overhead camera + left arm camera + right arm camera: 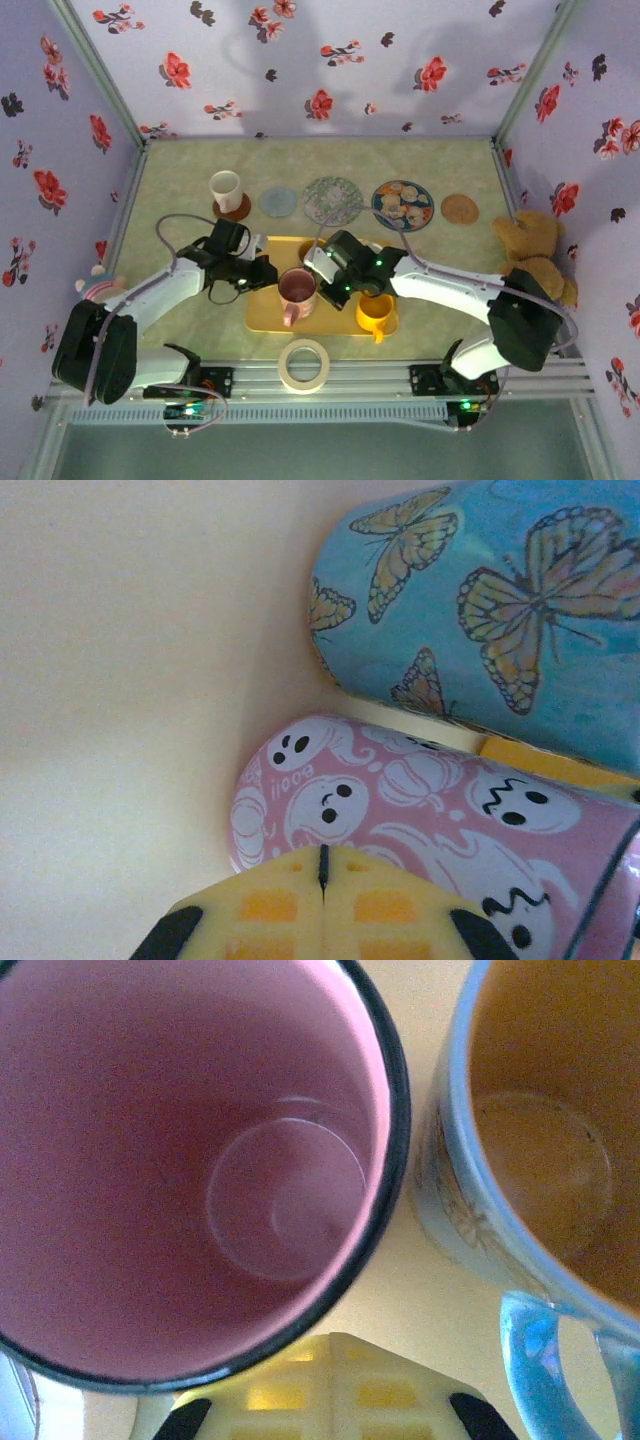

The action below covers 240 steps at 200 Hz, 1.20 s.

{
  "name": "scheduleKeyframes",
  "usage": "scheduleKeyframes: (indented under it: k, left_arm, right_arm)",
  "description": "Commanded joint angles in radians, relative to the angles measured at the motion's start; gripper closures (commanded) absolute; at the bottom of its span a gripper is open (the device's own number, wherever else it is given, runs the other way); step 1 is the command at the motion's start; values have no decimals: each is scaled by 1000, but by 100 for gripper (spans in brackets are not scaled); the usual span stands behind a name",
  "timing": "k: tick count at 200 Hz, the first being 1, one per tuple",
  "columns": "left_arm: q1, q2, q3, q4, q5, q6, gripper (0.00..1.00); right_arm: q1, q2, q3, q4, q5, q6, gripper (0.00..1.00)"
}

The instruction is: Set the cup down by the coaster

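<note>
**Operator:** Report claw state.

**Unit:** My left claw (262, 272) is closed, its yellow pads (270, 905) pressed flat together with nothing between them. My right claw (318, 264) is likewise closed and empty. Both hang over the flat yellow rectangular tray (262, 318).

**Operator:** Locate the cups.

**Unit:** 4 mugs stand upright on the tray, a white one partly hidden behind my right arm. The pink ceramic mug with white ghost print (297, 288) stands at the tray's centre, handle toward the tray's near edge. The blue butterfly-print mug with orange interior (540, 1130) stands just beside it, toward the tray's far edge, with a narrow strip of tray between them. The plain orange mug (375, 312) occupies the tray's near right corner. A 5th vessel, another white cup (225, 188), stands beyond the tray's far left corner on a round brown coaster (240, 210).

**Operator:** Claw position against the pink mug?

**Unit:** My left claw sits low at its outer wall. Contact cannot be confirmed. My right claw sits just outside its black rim.

**Operator:** Free coasters?

**Unit:** 4 lie in a row beyond the tray's far edge: a grey-blue disc (279, 202), a green patterned disc (332, 198), a dark blue pictured disc (402, 203) and a cork disc (460, 208).
</note>
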State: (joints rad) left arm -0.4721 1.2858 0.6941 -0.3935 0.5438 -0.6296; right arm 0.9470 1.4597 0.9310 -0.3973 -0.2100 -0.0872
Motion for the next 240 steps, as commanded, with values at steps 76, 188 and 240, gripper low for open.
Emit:
scheduleKeyframes:
  k: [76,188,240]
  left_arm:
    - [29,82,115,-65,-19,103,100]
    - [97,15,299,-308,-84,278,100]
    - [79,-126,356,-480,-119,350,88]
  right_arm:
    - [36,66,60,-2,-89,-20,100]
    - [39,39,66,27,-38,-5,100]
    - [38,-79,37,30,42,-14,96]
